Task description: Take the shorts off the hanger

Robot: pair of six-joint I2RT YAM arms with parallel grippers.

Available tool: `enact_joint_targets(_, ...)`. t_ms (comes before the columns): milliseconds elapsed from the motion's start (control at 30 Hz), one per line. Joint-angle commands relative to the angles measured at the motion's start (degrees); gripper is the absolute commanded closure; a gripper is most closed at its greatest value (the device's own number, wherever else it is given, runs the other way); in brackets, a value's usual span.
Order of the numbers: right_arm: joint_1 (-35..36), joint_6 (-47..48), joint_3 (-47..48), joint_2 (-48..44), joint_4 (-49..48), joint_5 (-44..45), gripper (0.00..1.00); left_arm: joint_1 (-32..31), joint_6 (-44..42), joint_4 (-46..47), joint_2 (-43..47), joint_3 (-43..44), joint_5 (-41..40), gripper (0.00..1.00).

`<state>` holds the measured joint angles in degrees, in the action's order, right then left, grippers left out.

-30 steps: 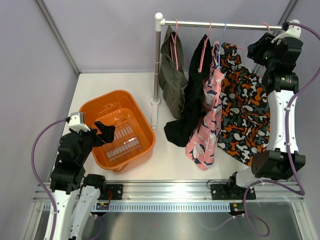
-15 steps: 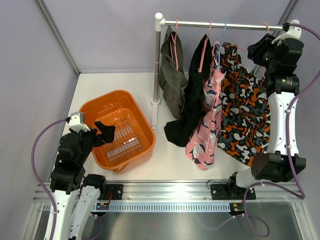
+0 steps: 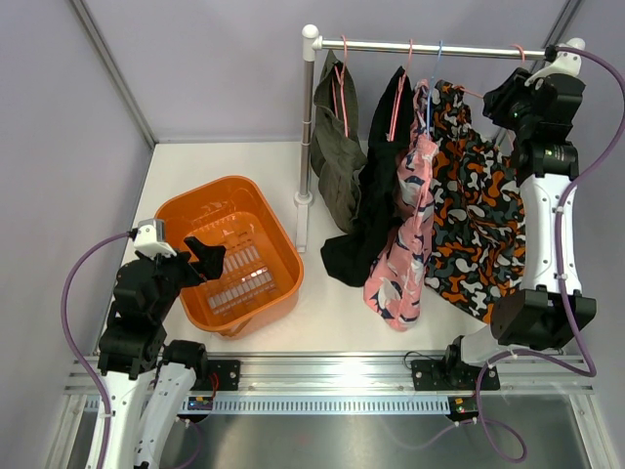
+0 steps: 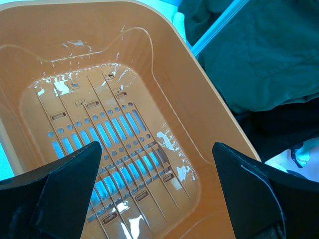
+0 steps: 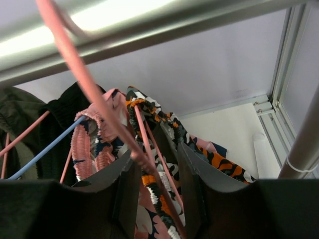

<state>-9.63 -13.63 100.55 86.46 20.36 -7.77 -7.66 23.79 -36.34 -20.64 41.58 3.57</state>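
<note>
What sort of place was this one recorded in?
Probably a lab robot cell, not a home: plain grey enclosure walls, a small clothes rail with shorts on hangers, an orange basket.

rail [image 3: 439, 47] caps the right pincer [image 5: 157, 184], shorts [image 3: 469, 205] crowd its left, seemingly a post [image 5: 301, 144] hems its right.

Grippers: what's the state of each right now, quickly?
Left gripper: open, empty, above the orange basket.
Right gripper: open, with one finger on either side of the pink hanger, not clamped on it.
</note>
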Motion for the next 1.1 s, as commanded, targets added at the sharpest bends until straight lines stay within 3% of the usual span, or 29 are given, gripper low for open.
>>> enact_joint_targets(0,1.1,0.8,0.9,0.7,-3.0,1.2,0.59,-0.2,-0.9,2.5,0.6,-0.3,1.6,0.01)
enact_joint_targets(400,2.7,1.6,1.8,1.3,-5.5,3.4,0.66,-0.2,-0.9,2.6,0.4,-0.3,1.5,0.01)
enact_joint_targets(633,2.7,1.2,1.5,0.8,-5.2,4.0,1.0,-0.2,-0.9,2.6,0.2,-0.3,1.6,0.01)
enact_joint_targets(1067,2.8,1.2,5.3,-5.6,-5.2,3.9,1.0,-0.2,-0.9,2.6,-0.9,-0.3,1.7,0.01)
